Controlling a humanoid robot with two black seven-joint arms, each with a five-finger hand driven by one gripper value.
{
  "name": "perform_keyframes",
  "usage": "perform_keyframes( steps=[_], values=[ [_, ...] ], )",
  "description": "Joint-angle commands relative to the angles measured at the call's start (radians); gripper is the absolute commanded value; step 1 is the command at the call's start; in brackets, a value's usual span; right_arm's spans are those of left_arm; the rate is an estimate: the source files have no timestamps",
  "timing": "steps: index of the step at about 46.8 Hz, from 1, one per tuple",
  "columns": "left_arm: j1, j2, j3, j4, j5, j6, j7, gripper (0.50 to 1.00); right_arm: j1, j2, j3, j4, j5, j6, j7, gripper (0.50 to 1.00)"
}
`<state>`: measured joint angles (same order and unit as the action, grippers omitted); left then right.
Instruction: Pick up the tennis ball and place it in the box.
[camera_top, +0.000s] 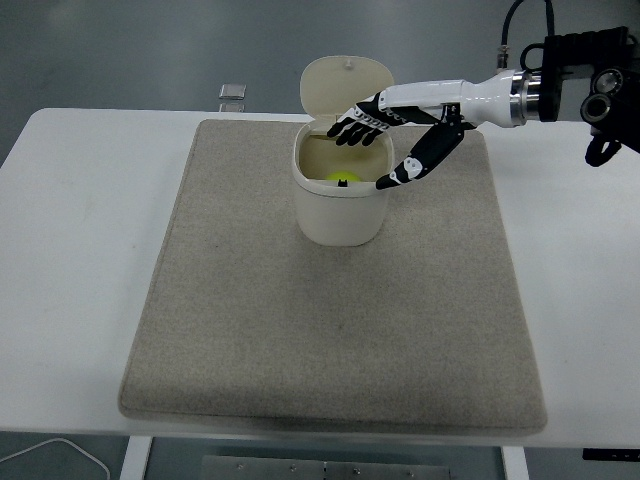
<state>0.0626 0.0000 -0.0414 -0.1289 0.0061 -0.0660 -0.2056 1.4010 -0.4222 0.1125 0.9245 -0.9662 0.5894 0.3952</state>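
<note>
- The tennis ball (343, 180) lies deep inside the box (340, 210), only a sliver of yellow showing above the front wall.
- The box stands near the far edge of the grey mat (330, 330), lid (345, 85) tipped up behind it.
- The right hand (385, 140) hovers over the box's right rim, fingers (355, 125) spread and released, thumb angled downward, grasping nothing.
- The mat covers the middle of the white table (70, 260).
</note>
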Motion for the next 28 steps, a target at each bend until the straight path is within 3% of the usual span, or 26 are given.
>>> perform_keyframes(
  steps=[1,12,18,28],
  values=[
    [0.000,0.000,0.000,0.000,0.000,0.000,0.000,0.992,0.001,-0.033,-0.001,0.001,0.069,0.021,-0.016,0.858],
    [0.000,0.000,0.000,0.000,0.000,0.000,0.000,0.992,-0.011,-0.127,-0.005,0.001,0.253,0.021,-0.019,0.856],
    [0.000,0.000,0.000,0.000,0.000,0.000,0.000,0.992,-0.057,-0.144,-0.008,-0.009,0.316,0.021,-0.022,0.856],
    [0.000,0.000,0.000,0.000,0.000,0.000,0.000,0.992,-0.128,-0.132,-0.005,-0.065,0.412,0.021,-0.130,0.856]
  ],
)
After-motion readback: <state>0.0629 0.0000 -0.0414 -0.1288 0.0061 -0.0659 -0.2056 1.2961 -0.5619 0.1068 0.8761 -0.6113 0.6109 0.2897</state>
